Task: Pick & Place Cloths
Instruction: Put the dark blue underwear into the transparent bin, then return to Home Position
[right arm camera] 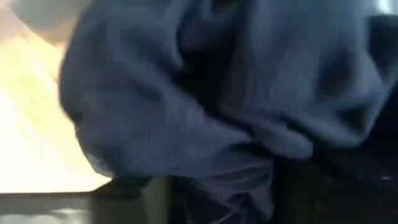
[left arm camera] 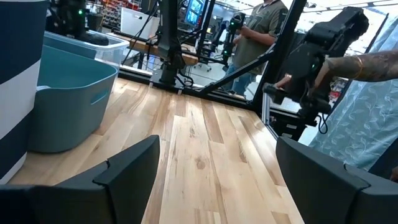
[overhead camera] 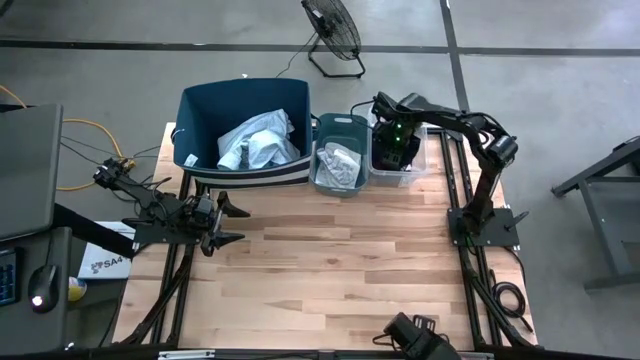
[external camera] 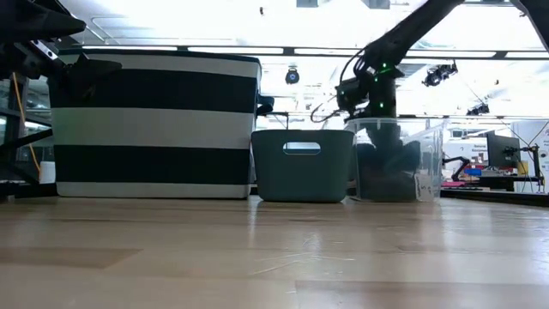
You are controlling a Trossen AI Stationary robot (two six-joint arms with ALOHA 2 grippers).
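Inside the large striped bin [overhead camera: 200, 110] at the back of the table [overhead camera: 330, 260] lies the pale blue-white shirt [overhead camera: 258, 143], crumpled in a heap. Just beside this bin, in the middle, stands a smaller teal bin [overhead camera: 322, 170], and in it lies a grey-white cloth [overhead camera: 341, 159], also crumpled. The third container is a clear plastic bin [overhead camera: 420, 165], touching the teal one on its other side. It holds a dark cloth [external camera: 388, 172], which shows through the clear wall in the low view. In the right wrist view a dark blue-grey fabric [right arm camera: 205, 106] fills almost the whole picture, very close to the camera.

The right gripper [overhead camera: 396, 140] is down over the clear bin, with the arm bent across from its base at the right edge of the table. I cannot tell whether its fingers are apart or closed, or whether they have hold of the fabric, because the cloth hides them.

The left gripper [overhead camera: 228, 222] waits over the bare wood at the left side of the table, near the front of the striped bin. Its two fingers [left arm camera: 130, 168] are spread wide and nothing is between them.

Behind the table, in the left wrist view, a person [left arm camera: 258, 28] stands in the room, and a hand [left arm camera: 323, 65] of another person is on a dark device.
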